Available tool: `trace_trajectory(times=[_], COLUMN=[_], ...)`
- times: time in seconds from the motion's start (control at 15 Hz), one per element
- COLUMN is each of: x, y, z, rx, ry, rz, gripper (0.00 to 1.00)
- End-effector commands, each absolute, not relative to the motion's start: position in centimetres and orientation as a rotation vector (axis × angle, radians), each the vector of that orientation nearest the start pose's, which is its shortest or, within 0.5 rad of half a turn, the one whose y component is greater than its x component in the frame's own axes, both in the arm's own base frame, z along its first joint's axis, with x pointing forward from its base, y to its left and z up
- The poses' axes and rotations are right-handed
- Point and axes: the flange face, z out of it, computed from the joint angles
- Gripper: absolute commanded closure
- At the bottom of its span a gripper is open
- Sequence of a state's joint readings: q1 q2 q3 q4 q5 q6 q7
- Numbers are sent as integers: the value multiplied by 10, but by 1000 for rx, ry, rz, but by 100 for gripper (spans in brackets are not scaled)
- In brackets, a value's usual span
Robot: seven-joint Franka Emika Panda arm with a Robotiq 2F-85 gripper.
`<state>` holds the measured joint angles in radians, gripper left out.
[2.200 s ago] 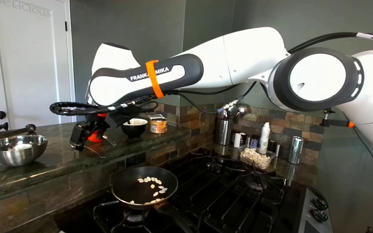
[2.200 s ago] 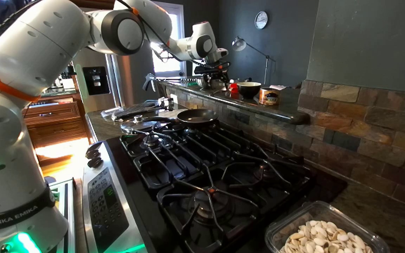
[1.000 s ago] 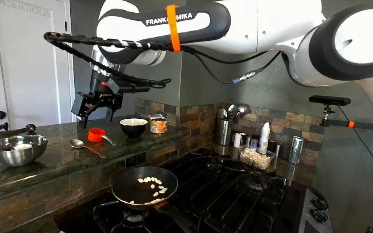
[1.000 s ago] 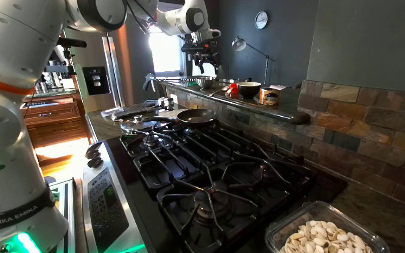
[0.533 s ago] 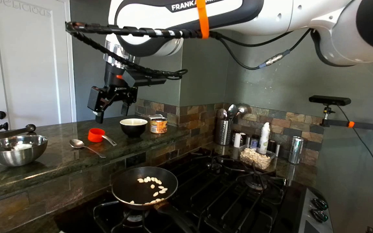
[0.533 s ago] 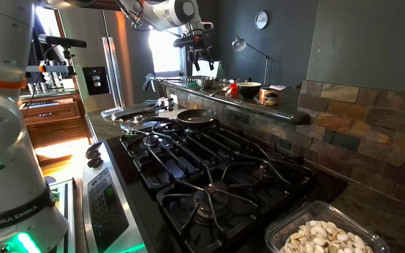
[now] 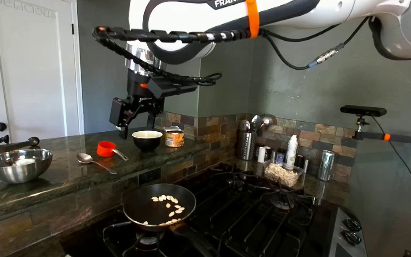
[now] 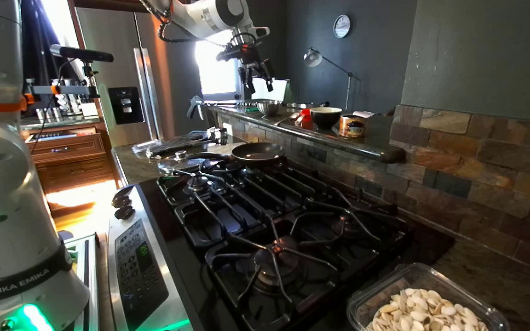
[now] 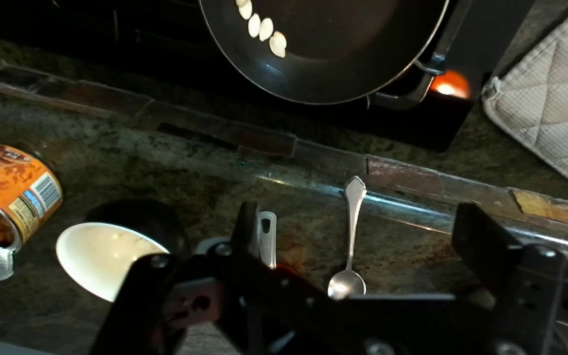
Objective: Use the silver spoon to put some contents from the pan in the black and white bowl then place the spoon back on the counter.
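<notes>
The silver spoon point(image 7: 84, 158) lies on the raised stone counter point(image 7: 66, 182); it also shows in the wrist view point(image 9: 354, 212), its bowl end partly covered by the gripper body. My gripper point(image 7: 137, 127) is open and empty, raised above the counter, its fingers wide apart in the wrist view point(image 9: 360, 221) and apart in an exterior view point(image 8: 260, 86). The black bowl with white inside point(image 7: 147, 142) stands right of the spoon, also seen in the wrist view point(image 9: 101, 261). The pan point(image 7: 143, 207) sits on the stove with several pale seeds in it; it shows in the wrist view point(image 9: 338, 44).
A red measuring cup point(image 7: 105, 149) lies between spoon and bowl. An open can point(image 7: 174, 139) stands beside the bowl. A steel mixing bowl point(image 7: 18, 167) is at the left. A clear seed tub point(image 8: 423, 312) stands beyond the stove grates point(image 8: 274, 257). A quilted mitt point(image 9: 555, 98) lies near the pan.
My gripper has risen from low over the spoon and red cup and moved toward the bowl's side. The spoon now shows fully, lying on the counter. Pan and bowl have not moved.
</notes>
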<state>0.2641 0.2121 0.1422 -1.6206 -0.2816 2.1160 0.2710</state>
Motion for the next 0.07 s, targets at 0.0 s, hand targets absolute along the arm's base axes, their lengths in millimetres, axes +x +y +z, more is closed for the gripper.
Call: trace_trajectory(times=[0.0], x=[608], y=[240], z=[530], rx=[-3194], ry=[-384], rz=[-558], gripper=[0])
